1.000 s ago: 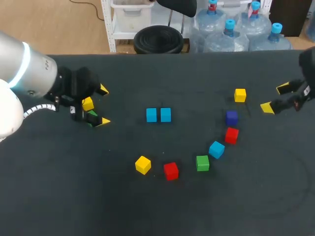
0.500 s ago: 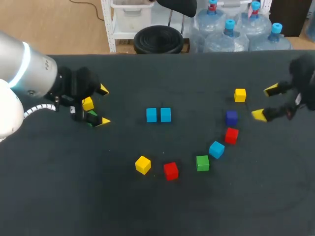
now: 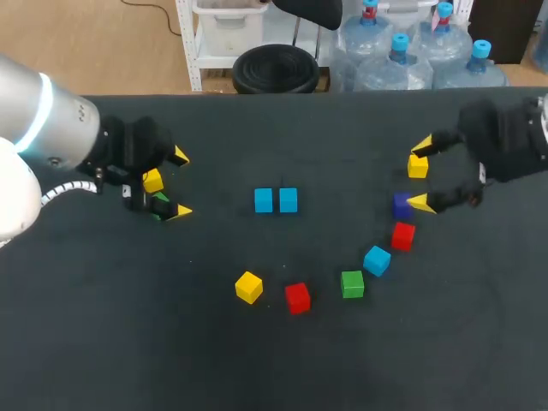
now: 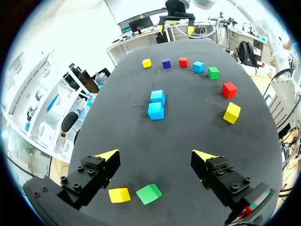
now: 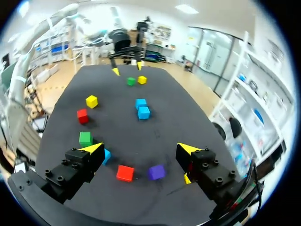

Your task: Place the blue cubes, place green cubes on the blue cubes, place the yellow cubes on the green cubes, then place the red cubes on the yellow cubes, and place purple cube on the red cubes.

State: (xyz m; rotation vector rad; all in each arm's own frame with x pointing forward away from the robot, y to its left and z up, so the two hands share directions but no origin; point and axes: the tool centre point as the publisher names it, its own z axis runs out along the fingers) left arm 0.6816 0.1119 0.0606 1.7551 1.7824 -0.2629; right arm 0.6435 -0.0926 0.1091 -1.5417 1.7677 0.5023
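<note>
Change over the last second: right gripper [image 3: 419,173] in from the right edge, leftward, now above the right yellow cube [image 3: 417,166] and the purple cube [image 3: 402,205]. Left gripper [image 3: 181,183] unmoved. No cube shifted.

Meaning for the task, as a guess: approach to a pick in the right cluster; cannot tell yet which cube. Base only begun: blue pair [image 3: 264,200] side by side, close together, mid-surface. Third blue cube [image 3: 376,260] loose at near right, between a red cube [image 3: 402,235] and a green cube [image 3: 352,283]. Nothing stacked so far.

Pose: right arm in from the right, fingers [image 5: 91,149] spread wide, grasping nothing. In the right wrist view, purple cube ahead between them, yellow cube tucked beside one finger. Left arm at the left, fingers [image 4: 109,155] released too, empty, hanging over the left yellow cube [image 3: 152,181] and left green cube [image 3: 160,201], both down on the surface [image 3: 257,368].
</note>
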